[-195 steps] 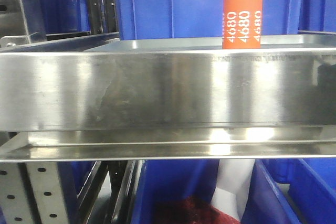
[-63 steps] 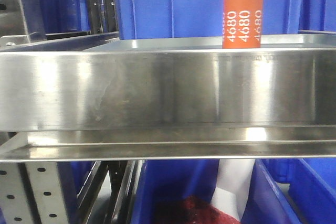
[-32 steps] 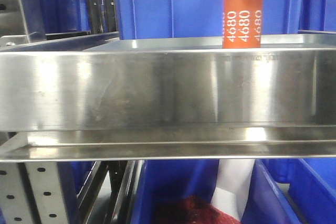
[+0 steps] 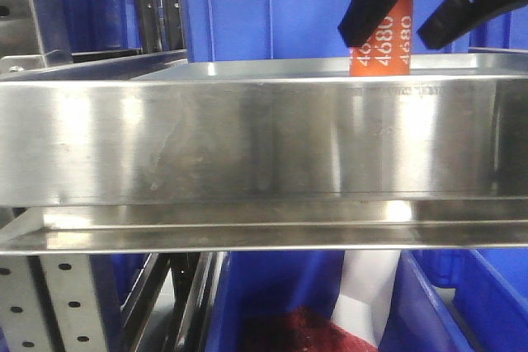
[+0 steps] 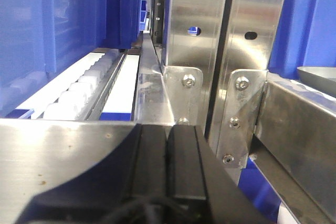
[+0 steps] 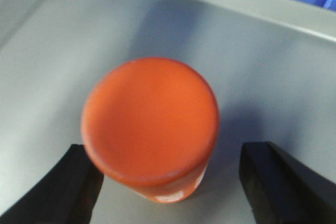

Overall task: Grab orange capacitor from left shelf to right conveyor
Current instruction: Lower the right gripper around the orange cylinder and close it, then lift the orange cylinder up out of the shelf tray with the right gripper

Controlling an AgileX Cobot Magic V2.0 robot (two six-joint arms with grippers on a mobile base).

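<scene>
**On the steel shelf, open fingers straddle the orange cylinder**

Two black fingers [image 4: 371,6] of the right gripper [image 4: 389,37] are spread wide, one on each side of the small bright orange capacitor [image 4: 394,49]. The wrist view shows a clear gap at the right-hand finger. The other finger sits close beside the cylinder, and whether it touches cannot be told.

The capacitor stands upright. It has a smooth, flat, round orange top, and white "4680" is printed in columns down its side. Its base rests on a flat grey metal tray [image 6: 262,3] with a low raised rim.

That tray lies on the brushed stainless-steel shelf [image 4: 247,146], behind the shelf's broad shiny front lip. Big blue plastic bins [image 4: 272,6] rise behind the cylinder.

The left gripper [image 5: 167,129] is elsewhere, its two black pads pressed flat together with nothing between them. It faces perforated steel uprights [image 5: 247,35], bolted brackets and a row of white rollers [image 5: 79,87].
</scene>
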